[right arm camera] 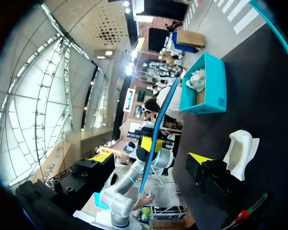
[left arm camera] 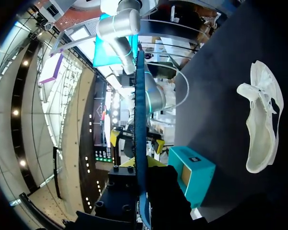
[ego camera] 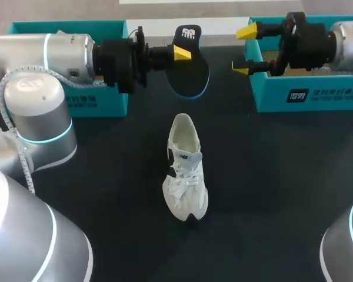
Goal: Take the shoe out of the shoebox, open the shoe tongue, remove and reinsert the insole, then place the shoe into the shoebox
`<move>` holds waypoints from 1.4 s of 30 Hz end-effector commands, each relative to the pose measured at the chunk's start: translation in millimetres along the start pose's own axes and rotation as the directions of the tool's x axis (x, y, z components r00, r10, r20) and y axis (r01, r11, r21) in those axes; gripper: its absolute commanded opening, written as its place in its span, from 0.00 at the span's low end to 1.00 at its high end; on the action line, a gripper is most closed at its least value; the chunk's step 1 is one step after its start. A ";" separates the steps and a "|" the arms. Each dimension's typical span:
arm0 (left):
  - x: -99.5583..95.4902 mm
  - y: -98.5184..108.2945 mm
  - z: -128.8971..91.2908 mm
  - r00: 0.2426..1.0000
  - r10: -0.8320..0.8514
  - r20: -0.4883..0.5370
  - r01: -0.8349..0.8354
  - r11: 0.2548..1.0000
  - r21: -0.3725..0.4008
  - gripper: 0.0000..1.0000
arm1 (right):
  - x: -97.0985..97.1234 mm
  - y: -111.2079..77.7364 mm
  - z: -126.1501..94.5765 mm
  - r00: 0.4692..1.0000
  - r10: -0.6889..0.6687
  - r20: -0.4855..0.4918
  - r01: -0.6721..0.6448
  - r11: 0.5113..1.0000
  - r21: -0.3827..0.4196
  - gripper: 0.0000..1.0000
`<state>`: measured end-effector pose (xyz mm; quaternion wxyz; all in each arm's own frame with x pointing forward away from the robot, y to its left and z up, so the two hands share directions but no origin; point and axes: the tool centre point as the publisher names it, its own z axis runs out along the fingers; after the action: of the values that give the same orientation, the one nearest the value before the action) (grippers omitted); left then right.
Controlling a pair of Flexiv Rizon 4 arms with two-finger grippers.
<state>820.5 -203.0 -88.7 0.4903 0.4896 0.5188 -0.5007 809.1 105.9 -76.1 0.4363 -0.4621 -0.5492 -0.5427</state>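
Observation:
A white shoe (ego camera: 185, 170) lies on the black table, toe toward the front edge; it also shows in the left wrist view (left arm camera: 261, 120) and the right wrist view (right arm camera: 240, 153). My left gripper (ego camera: 183, 54) is shut on a black insole with a blue edge (ego camera: 189, 67) and holds it in the air over the table's back. The left wrist view shows the insole (left arm camera: 140, 110) edge-on between the left gripper (left arm camera: 140, 165) fingers. My right gripper (ego camera: 245, 50) stands open just right of the insole, not touching it. From the right gripper (right arm camera: 151, 158), the insole (right arm camera: 159, 124) is straight ahead.
Two teal shoeboxes stand at the back: one at the left (ego camera: 65, 26) under my left arm, one at the right (ego camera: 306, 97) under my right arm. The left box (right arm camera: 206, 91) holds something white. The shoe has bare black table (ego camera: 270, 188) around it.

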 end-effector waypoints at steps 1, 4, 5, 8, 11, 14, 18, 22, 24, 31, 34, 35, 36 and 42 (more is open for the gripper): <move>0.3 -1.1 -0.4 1.000 0.001 0.000 -0.001 1.000 -0.001 0.00 | -0.7 0.2 1.8 1.000 0.001 0.002 -0.001 1.000 0.000 1.00; 0.3 -1.1 -0.4 1.000 0.001 0.000 -0.001 1.000 -0.001 0.00 | -4.6 -1.7 -3.4 0.999 0.033 0.018 -0.033 0.999 0.004 1.00; 0.3 -1.1 -0.4 1.000 0.001 0.000 -0.001 1.000 -0.001 0.00 | -7.1 -3.1 -9.3 0.998 0.052 0.035 -0.052 0.999 0.000 1.00; 0.3 -1.1 -0.4 1.000 0.001 0.000 -0.001 1.000 -0.001 0.00 | -9.0 -5.1 -26.7 0.996 0.076 0.050 -0.076 0.997 -0.006 1.00; 0.3 -1.1 -0.4 1.000 0.001 0.000 -0.001 1.000 -0.001 0.00 | -11.2 -6.3 -42.1 0.993 0.094 0.072 -0.093 0.996 -0.011 1.00; 0.3 -1.1 -0.4 1.000 0.001 0.000 -0.001 1.000 -0.001 0.00 | -10.5 -6.3 -52.1 0.992 0.098 0.076 -0.097 0.995 -0.012 1.00; 0.3 -1.1 -0.4 1.000 0.001 0.000 -0.001 1.000 -0.001 0.00 | -10.0 -5.9 -58.4 0.992 0.101 0.076 -0.100 0.995 -0.010 1.00; -5.1 -10.1 1.8 0.999 0.043 -0.001 -0.043 0.999 0.005 0.00 | -10.0 -5.9 -58.4 0.992 0.101 0.076 -0.100 0.995 -0.010 1.00; -6.2 -14.9 4.8 0.997 0.071 -0.008 -0.071 0.997 0.009 0.00 | -10.0 -5.9 -58.4 0.992 0.101 0.076 -0.100 0.995 -0.010 1.00; -4.4 -23.6 12.1 0.998 0.061 0.003 -0.061 0.998 0.008 0.00 | -10.0 -5.9 -58.4 0.992 0.101 0.076 -0.100 0.995 -0.010 1.00; -4.4 -23.6 12.1 0.998 0.061 0.003 -0.061 0.998 0.008 0.00 | -10.0 -5.9 -58.4 0.992 0.101 0.076 -0.100 0.995 -0.010 1.00; -4.4 -23.6 12.1 0.998 0.061 0.003 -0.061 0.998 0.008 0.00 | -10.0 -5.9 -58.4 0.992 0.101 0.076 -0.100 0.995 -0.010 1.00; -4.4 -23.6 12.1 0.998 0.061 0.003 -0.061 0.998 0.008 0.00 | -10.0 -5.9 -58.4 0.992 0.101 0.076 -0.100 0.995 -0.010 1.00; -5.3 -22.0 14.7 0.997 -0.082 -0.014 0.082 0.997 -0.003 0.00 | -10.0 -5.9 -58.4 0.992 0.101 0.076 -0.100 0.995 -0.010 1.00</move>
<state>798.7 -215.3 -83.4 0.5026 0.5045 0.5015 -0.4913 803.8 46.9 -85.3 0.4410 -0.5098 -0.5397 -0.5044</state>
